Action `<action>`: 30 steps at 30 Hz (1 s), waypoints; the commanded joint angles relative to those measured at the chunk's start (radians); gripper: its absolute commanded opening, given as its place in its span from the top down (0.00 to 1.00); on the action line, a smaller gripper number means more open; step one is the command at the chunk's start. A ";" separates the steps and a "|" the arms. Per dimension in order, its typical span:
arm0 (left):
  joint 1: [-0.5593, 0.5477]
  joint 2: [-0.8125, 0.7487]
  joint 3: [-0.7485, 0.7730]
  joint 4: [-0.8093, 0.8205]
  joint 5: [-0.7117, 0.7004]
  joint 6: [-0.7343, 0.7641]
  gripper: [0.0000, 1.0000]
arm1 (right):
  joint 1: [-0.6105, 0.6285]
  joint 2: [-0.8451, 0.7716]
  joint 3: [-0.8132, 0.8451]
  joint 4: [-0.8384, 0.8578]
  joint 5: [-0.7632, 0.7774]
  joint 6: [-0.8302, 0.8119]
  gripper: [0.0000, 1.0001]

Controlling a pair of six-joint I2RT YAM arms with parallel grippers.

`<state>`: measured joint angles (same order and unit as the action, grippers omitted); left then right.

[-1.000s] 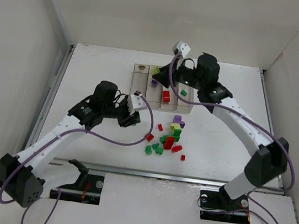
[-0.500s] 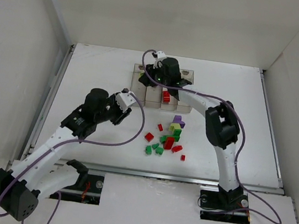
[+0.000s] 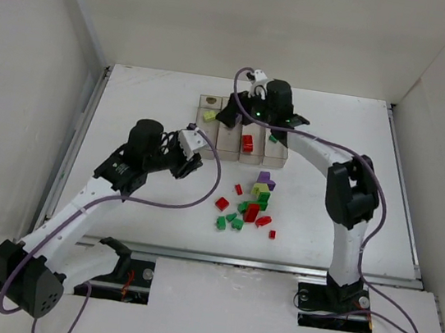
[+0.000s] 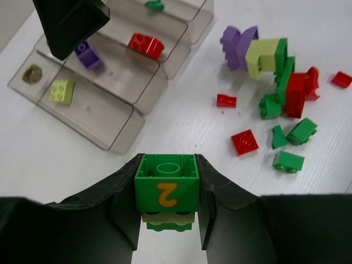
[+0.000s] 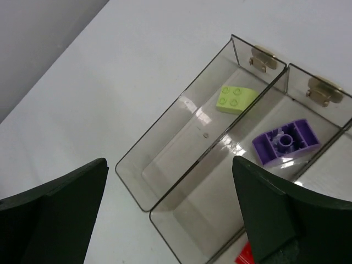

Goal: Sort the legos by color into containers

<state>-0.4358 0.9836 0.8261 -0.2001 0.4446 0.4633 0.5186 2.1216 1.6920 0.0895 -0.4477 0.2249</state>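
Four clear containers (image 3: pixel 203 146) stand in a row at the back. The leftmost (image 5: pixel 165 159) holds a pale yellow-green brick (image 5: pixel 236 99), the second a purple brick (image 5: pixel 286 142), the third a red brick (image 3: pixel 247 143), the fourth a green one (image 3: pixel 274 138). My right gripper (image 3: pixel 230 114) hovers open over the two left bins, with nothing between its fingers (image 5: pixel 291 220). Left of the bins' near ends, my left gripper (image 3: pixel 192 165) is shut on a green brick marked "2" (image 4: pixel 166 187), with a pale and a green brick stuck beneath it. Loose legos (image 3: pixel 252 204) lie in a heap in front.
A few red bricks (image 4: pixel 245 141) and small green ones (image 4: pixel 287 161) lie scattered round the heap. The right arm's forearm (image 3: pixel 324 152) stretches across the back right of the table. White walls close in the table on three sides.
My right gripper has opened, and the pale yellow-green brick now lies in the leftmost bin; that gripper has come down. My left arm has carried its green stack toward the bins.
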 commanded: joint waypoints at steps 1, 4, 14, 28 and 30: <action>0.003 0.007 0.083 0.047 0.135 0.017 1.00 | -0.025 -0.133 -0.029 0.050 -0.139 -0.093 0.00; 0.012 0.036 0.117 0.047 0.166 0.017 1.00 | -0.061 -0.201 -0.080 0.050 -0.285 -0.102 0.00; 0.012 0.112 0.300 0.208 0.394 -0.181 1.00 | -0.094 -0.632 -0.523 0.050 -0.611 -0.437 0.00; 0.002 0.142 0.332 0.275 0.592 -0.285 1.00 | 0.010 -0.683 -0.420 0.050 -0.672 -0.438 0.00; 0.002 0.142 0.332 0.286 0.592 -0.285 1.00 | 0.037 -0.672 -0.408 0.050 -0.672 -0.438 0.00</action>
<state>-0.4309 1.1378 1.1236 0.0151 0.9825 0.2070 0.5213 1.4456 1.2282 0.1017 -1.0740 -0.1947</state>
